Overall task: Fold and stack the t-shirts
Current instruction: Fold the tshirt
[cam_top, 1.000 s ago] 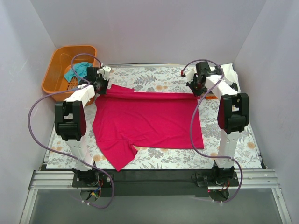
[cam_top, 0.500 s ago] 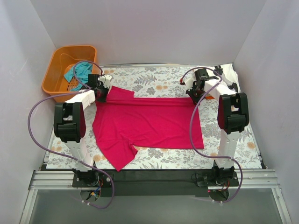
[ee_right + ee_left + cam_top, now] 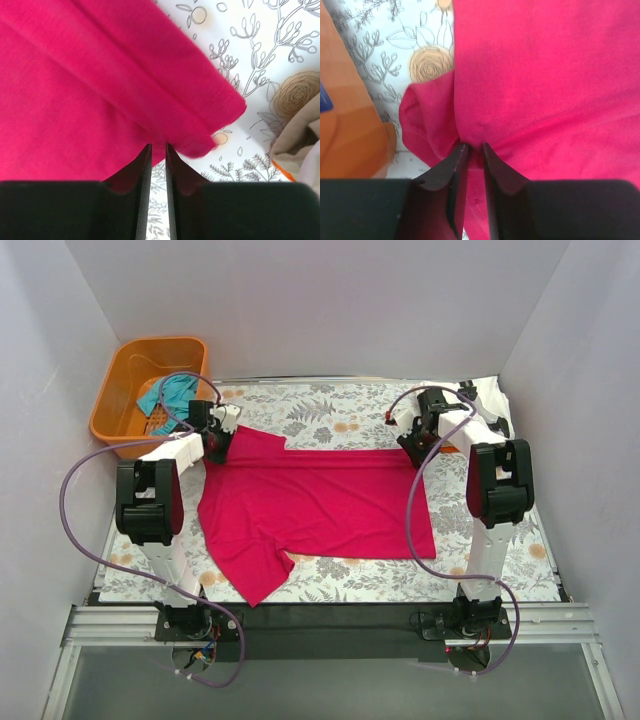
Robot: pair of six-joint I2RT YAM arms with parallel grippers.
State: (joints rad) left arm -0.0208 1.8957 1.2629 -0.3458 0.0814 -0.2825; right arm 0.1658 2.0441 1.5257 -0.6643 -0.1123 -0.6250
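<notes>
The magenta-red t-shirt (image 3: 320, 502) lies spread on the flowered table, its far edge doubled over and one sleeve hanging toward the near left. My left gripper (image 3: 217, 443) is opening at its far left corner, and the wrist view shows cloth (image 3: 530, 75) bunched between the narrow jaws (image 3: 472, 148). My right gripper (image 3: 412, 440) is opening at the far right corner, its tips (image 3: 158, 147) at the folded hem (image 3: 200, 107). The teal t-shirt (image 3: 170, 392) lies in the orange basket. A white cloth (image 3: 490, 398) lies at the back right, mostly hidden by the right arm.
The orange basket (image 3: 120, 400) stands at the back left beside the left gripper, and its wall shows in the left wrist view (image 3: 345, 135). Beige-white cloth (image 3: 300, 135) lies just right of the right gripper. White walls enclose the table on three sides.
Both grippers have moved a little toward the near side and down with the shirt's far edge. The raised fold along the far edge now lies flatter on the shirt.
</notes>
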